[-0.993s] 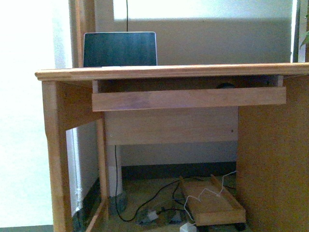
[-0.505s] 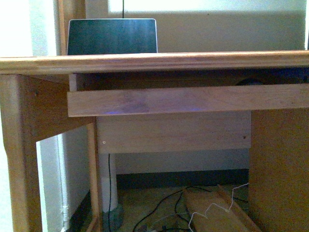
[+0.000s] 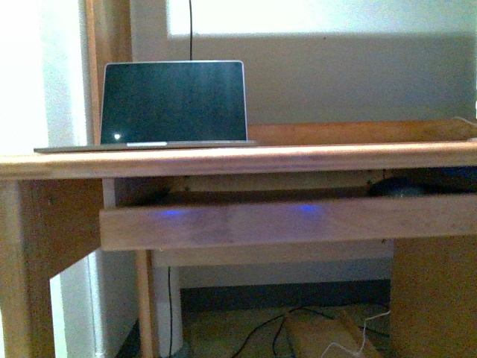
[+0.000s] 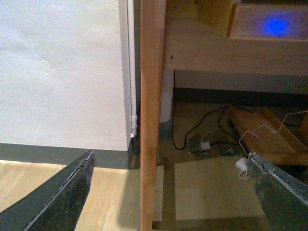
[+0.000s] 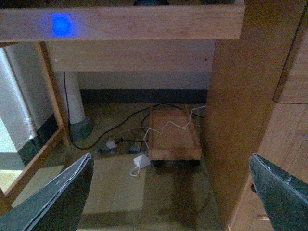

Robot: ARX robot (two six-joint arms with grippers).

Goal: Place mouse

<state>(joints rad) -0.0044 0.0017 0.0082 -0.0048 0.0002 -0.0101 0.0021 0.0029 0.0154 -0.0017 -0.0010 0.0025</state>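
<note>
viewpoint rose since a sec ago; we now see mouse (image 3: 400, 188) on tray (image 3: 246, 227) under desk (image 3: 298, 158), not yet grabbed. left claw (image 4: 169, 155) & right claw (image 5: 171, 156) spread, empty.

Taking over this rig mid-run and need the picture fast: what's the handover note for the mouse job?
Left hand: open, empty, low by the desk leg.
Right hand: open, empty, low, below the pull-out tray.
Mouse: partly visible on that tray's right end, under the desktop.
Laptop: open on the desktop.
Done: nothing visibly; neither hand holds the mouse.
Left: reach, grasp and place the mouse, probably with the right hand, which seems nearer.
</note>
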